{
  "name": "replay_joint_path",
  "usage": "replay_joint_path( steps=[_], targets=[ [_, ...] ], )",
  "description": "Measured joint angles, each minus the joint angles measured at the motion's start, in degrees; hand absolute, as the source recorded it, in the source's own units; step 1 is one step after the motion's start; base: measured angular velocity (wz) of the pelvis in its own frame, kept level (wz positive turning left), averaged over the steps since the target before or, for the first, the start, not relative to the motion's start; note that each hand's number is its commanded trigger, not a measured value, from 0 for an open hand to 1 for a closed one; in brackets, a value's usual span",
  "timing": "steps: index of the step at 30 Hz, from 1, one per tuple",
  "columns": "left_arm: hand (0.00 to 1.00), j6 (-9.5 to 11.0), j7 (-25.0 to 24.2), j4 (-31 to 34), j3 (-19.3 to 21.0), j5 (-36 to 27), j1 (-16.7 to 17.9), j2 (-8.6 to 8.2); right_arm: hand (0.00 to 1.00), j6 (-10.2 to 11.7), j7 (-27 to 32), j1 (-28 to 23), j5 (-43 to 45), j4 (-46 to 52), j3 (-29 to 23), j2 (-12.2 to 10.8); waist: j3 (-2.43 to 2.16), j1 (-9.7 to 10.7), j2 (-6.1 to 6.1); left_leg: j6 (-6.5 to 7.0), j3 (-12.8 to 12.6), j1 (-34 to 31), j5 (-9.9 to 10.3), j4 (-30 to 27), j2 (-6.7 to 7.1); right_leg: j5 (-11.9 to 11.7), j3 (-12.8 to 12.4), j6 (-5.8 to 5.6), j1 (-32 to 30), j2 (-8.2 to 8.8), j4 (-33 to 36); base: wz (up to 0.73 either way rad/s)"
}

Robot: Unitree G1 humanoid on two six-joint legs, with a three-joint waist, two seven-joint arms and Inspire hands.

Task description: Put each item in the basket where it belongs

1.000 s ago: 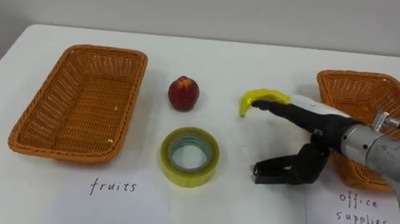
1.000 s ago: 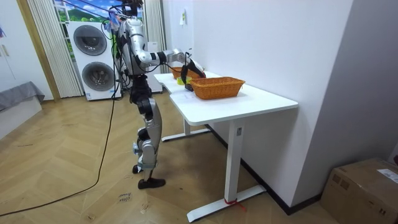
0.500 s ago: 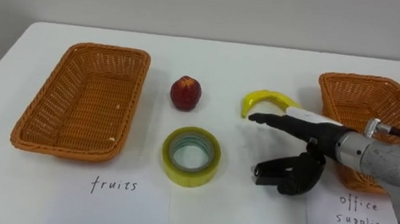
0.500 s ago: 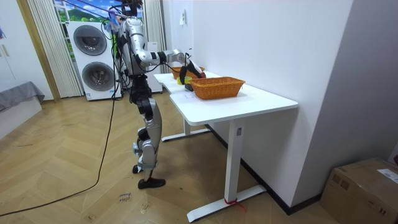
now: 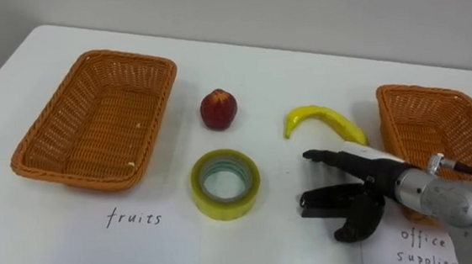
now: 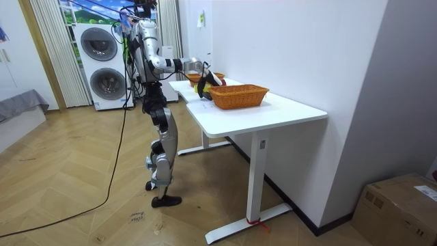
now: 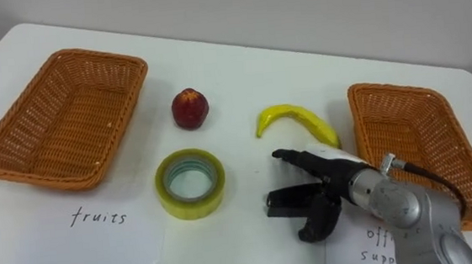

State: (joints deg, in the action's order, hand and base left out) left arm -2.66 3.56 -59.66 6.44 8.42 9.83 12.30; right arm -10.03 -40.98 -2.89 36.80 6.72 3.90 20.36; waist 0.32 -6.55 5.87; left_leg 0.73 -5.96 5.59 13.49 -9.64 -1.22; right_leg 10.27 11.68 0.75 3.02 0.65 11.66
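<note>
Banana (image 5: 324, 122) lay just beyond the right hand (image 5: 367, 191), its long axis running roughly alongside the outstretched fingers (image 5: 331, 156), which were spread apart from the thumb, empty.

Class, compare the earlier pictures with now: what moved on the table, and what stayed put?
The right hand has drawn back from the curved yellow banana toward the robot, open and holding nothing. The banana, round red fruit, yellow tape roll, left wicker basket and right wicker basket stayed put.
</note>
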Motion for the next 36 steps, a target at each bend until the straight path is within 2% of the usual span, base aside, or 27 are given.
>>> replay_joint_path(
  steps=[7,17,22,23,24,25,26,27,33,36],
  targets=[
    [0.00,-1.03,0.92,0.27,0.03,-0.15,-0.03,-0.02,0.00,-0.17,1.41,-0.55,2.26,-0.01,0.00,-0.63,-0.08,0.00,-0.24,0.00,0.07,-0.01,0.00,-0.10,0.04,0.00,0.11,0.00,0.11,0.09,0.10,0.00],
    [0.00,-1.08,1.77,2.24,0.01,-2.16,-0.06,-0.20,0.00,-2.01,4.84,-0.64,2.34,-1.43,-0.11,-0.63,-0.25,-0.02,0.02,0.00,0.05,-0.07,0.00,-0.03,0.05,-0.01,0.06,0.01,-0.02,0.06,0.08,0.00],
    [0.00,-1.08,2.52,2.48,-0.79,-3.38,-0.12,-0.27,0.00,-2.06,5.52,-0.64,2.32,-1.97,-0.08,-0.64,-0.34,-0.10,0.15,0.00,0.03,-0.05,0.00,-0.09,0.06,-0.03,0.07,-0.03,-0.03,0.05,0.07,0.00],
    [0.00,-1.08,2.51,2.48,-0.95,-3.38,-0.12,-0.27,0.06,-2.05,5.59,-0.64,2.32,-2.00,-0.08,-0.64,-0.34,-0.09,0.15,0.00,0.03,-0.05,0.00,-0.10,0.05,-0.04,0.07,-0.03,-0.03,0.05,0.07,0.00],
    [0.00,-1.08,2.51,2.48,-0.97,-3.38,-0.13,-0.28,0.61,-2.05,5.64,-0.64,2.32,-2.04,-0.07,-0.64,-0.34,-0.09,0.15,0.00,0.03,-0.05,0.00,-0.10,0.05,-0.04,0.08,-0.02,-0.03,0.05,0.07,0.00],
    [0.00,-1.08,2.51,2.49,-0.98,-3.39,-0.13,-0.27,0.74,-2.04,5.76,-0.65,2.32,-2.13,-0.06,-0.64,-0.34,-0.13,0.15,0.00,0.03,-0.05,0.00,-0.09,0.03,-0.04,0.06,-0.01,-0.03,0.04,0.08,0.00],
    [0.00,-1.08,2.50,2.49,-1.00,-3.39,-0.12,-0.27,0.95,-2.04,5.81,-0.64,2.32,-2.21,-0.06,-0.64,-0.34,-0.14,0.15,0.00,0.02,-0.04,0.00,-0.10,0.02,-0.05,0.04,0.00,-0.03,0.03,0.08,0.00],
    [0.00,-1.08,2.49,2.49,-1.01,-3.39,-0.12,-0.27,1.00,-2.05,5.83,-0.65,2.32,-2.24,-0.06,-0.64,-0.34,-0.14,0.15,0.00,0.02,-0.03,0.00,-0.10,0.02,-0.06,0.04,0.01,-0.03,0.03,0.08,0.00],
    [0.00,-1.08,2.44,2.57,-1.07,-3.91,-0.15,-0.25,1.00,-1.83,9.65,-0.57,5.64,-2.78,0.87,-0.71,-0.36,-0.13,0.11,0.01,-0.01,-0.01,0.00,-0.17,0.01,-0.23,0.14,0.02,0.08,0.02,0.05,0.00],
    [0.00,-1.11,2.44,2.80,-1.20,-4.01,-0.04,-0.25,1.00,-2.08,11.76,0.35,6.19,-4.38,0.95,-2.01,-0.36,-0.05,0.11,0.02,-0.02,-0.02,-0.01,-0.24,0.01,-0.32,0.13,0.00,0.11,0.02,0.05,0.00]
  ],
)
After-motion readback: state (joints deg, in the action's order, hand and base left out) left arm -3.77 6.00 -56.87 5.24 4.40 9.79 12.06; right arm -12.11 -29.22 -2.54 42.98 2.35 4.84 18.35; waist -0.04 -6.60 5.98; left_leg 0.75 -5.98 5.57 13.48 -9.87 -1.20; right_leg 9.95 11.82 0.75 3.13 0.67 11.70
